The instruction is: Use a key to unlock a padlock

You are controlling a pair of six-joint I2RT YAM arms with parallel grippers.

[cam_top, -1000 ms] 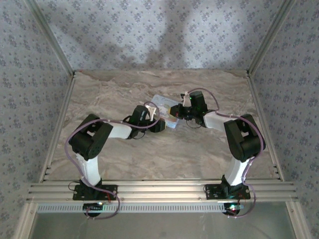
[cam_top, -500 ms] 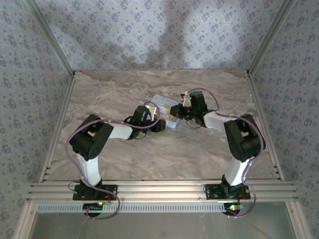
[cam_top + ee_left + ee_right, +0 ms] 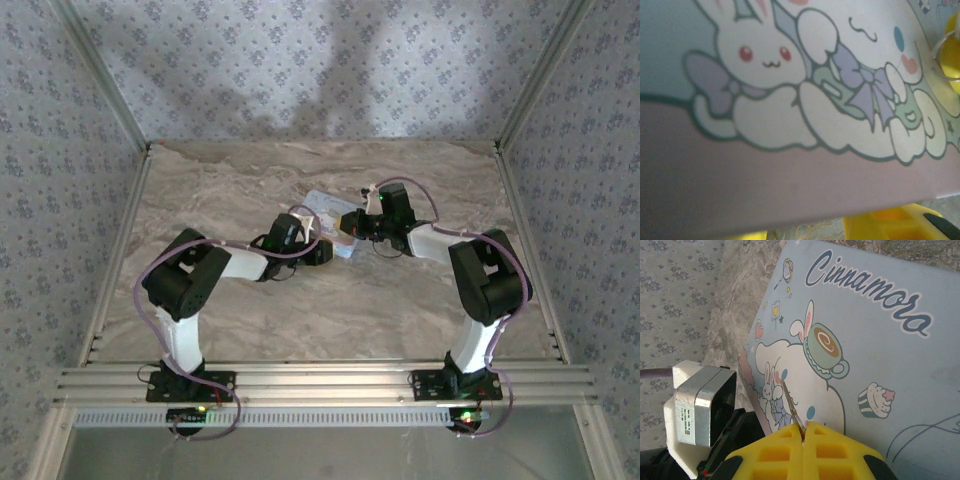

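Marbled tabletop [image 3: 330, 320], wallpapered walls | key [image 3: 789, 399] was pinched in closed right tool [image 3: 803, 426], just over tin lid [image 3: 880, 365] | likely thin, stiff, light, slippery; best held by its head | long axis ran straight out from tool, tip toward left tool [image 3: 322, 245] | left grip: couldn't tell

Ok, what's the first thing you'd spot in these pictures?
The light-blue tin jumps out first, lying in the middle of the table, with a cartoon bunny and a teacup drawn on its lid. Both arms reach in to it from either side. The right gripper has its yellow fingers pinched on a thin key close to the lid.
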